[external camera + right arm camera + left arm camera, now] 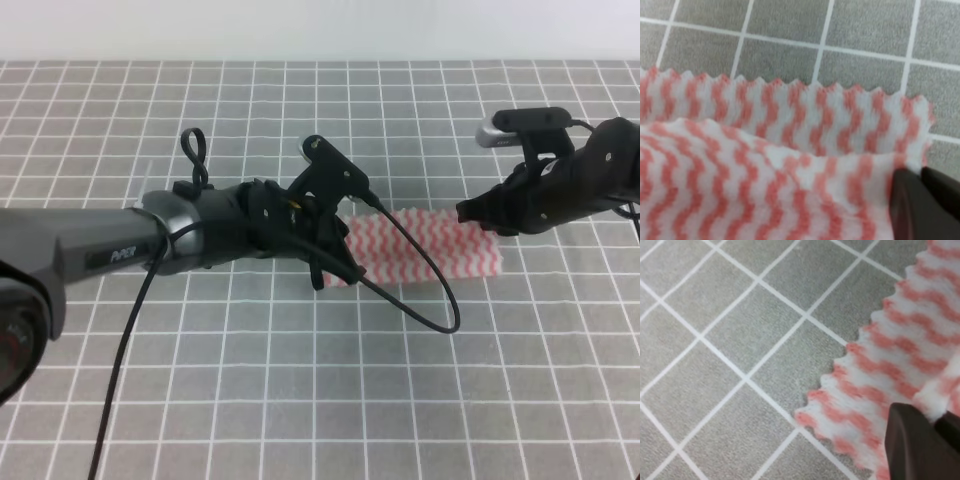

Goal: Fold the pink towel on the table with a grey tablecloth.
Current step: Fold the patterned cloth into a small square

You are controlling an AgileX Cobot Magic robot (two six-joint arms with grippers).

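Two grippers meet the cloth at its opposite ends. The left gripper point(335, 262) sits at the left end of the pink towel point(430, 248); in the left wrist view a dark finger point(915, 445) presses against a raised fold of the fabric, and the jaws appear closed on that layer. The right gripper point(478, 215) reaches the towel's right end near its far corner; in the right wrist view its dark fingers point(920, 205) sit together at the corner of the upper layer, seemingly pinching it.

Between them the towel lies as a narrow band, long side running left to right, somewhat right of the middle of the table with a grey tablecloth point(250, 380). An upper layer rests over a lower one, whose scalloped far edge shows beyond it. Pink-red and white wavy stripes cover both layers.

Around the towel the grey cloth is flat, printed with a thin white square grid, reaching to a pale wall point(320, 28) along the far edge. A black cable point(420, 290) loops from the left arm across the towel's near side.
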